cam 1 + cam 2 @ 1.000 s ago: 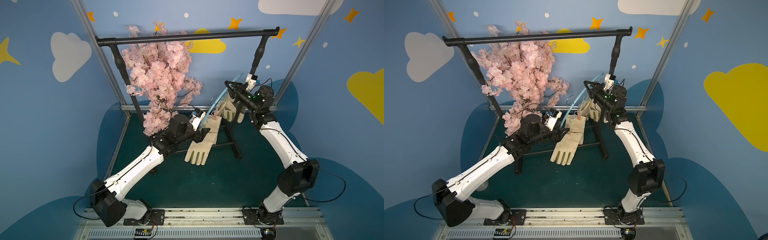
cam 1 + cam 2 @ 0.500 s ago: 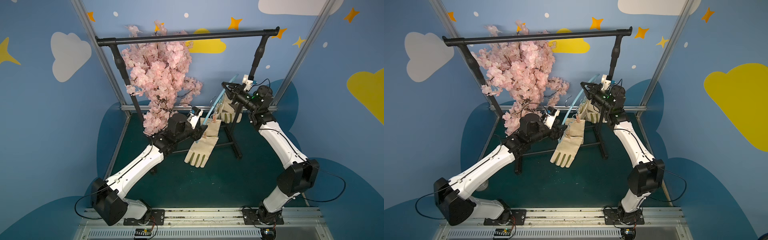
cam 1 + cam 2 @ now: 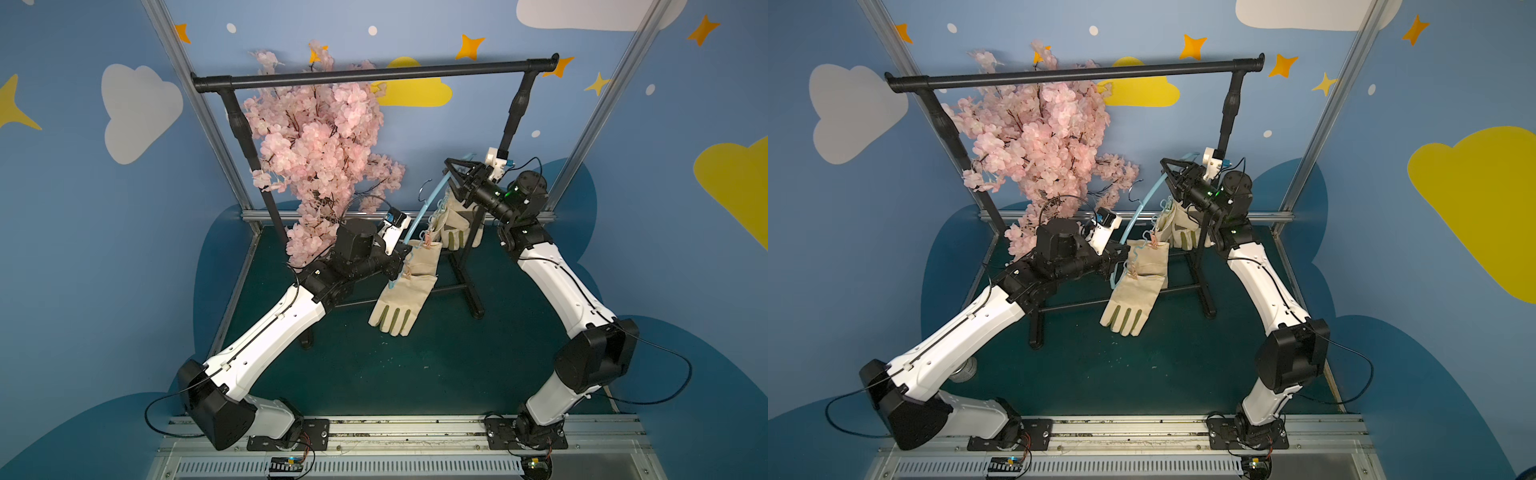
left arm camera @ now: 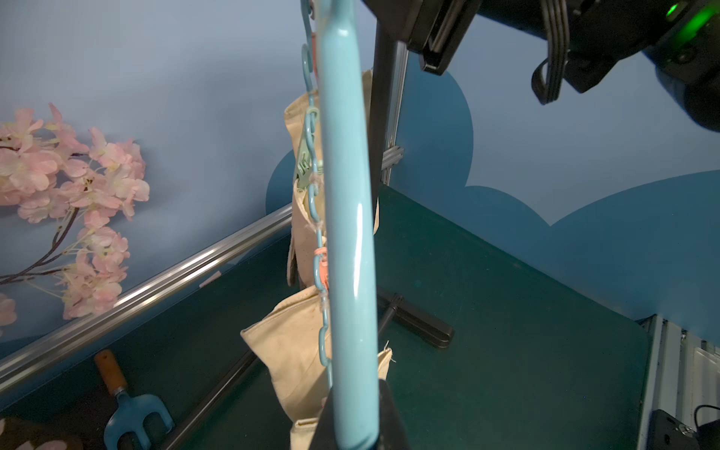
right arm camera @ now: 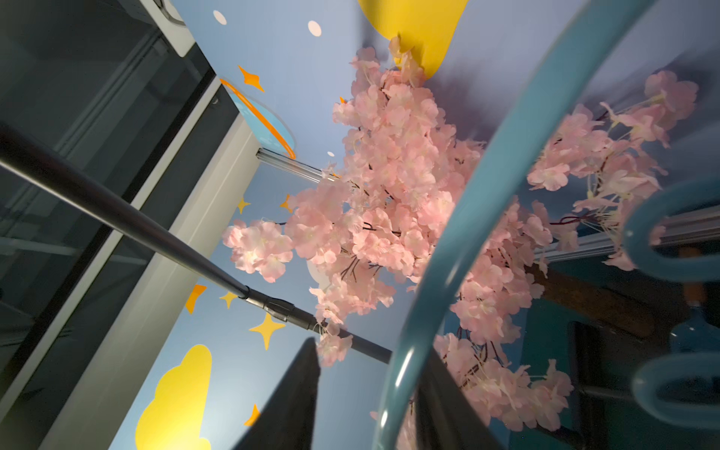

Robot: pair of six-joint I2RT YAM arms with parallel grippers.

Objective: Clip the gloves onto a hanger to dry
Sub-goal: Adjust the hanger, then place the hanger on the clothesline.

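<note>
The light-blue hanger (image 3: 430, 199) (image 3: 1144, 199) slants between my two arms, several cream gloves clipped along its wavy bar. One glove (image 3: 405, 299) (image 3: 1133, 299) hangs low with fingers down; others (image 3: 455, 226) bunch near the upper end. My left gripper (image 3: 401, 259) (image 4: 356, 413) is shut on the hanger's lower end (image 4: 346, 195). My right gripper (image 3: 455, 176) (image 5: 366, 345) is open at the upper end, where the hanger's arch (image 5: 467, 202) passes between its fingers and lies against one. Along the bar sit a pink peg (image 4: 321, 269) and a green peg (image 4: 306, 167).
The black garment rack (image 3: 374, 75) spans the back, and one of its feet (image 3: 476, 299) stands under the gloves. A pink blossom tree (image 3: 316, 137) fills the back left, close to my left arm. A small blue garden fork (image 4: 132, 409) lies on the green floor.
My left gripper has closed on the hanger's lower end. My right gripper, shut on the upper end before, has opened. The hanger has barely shifted.
</note>
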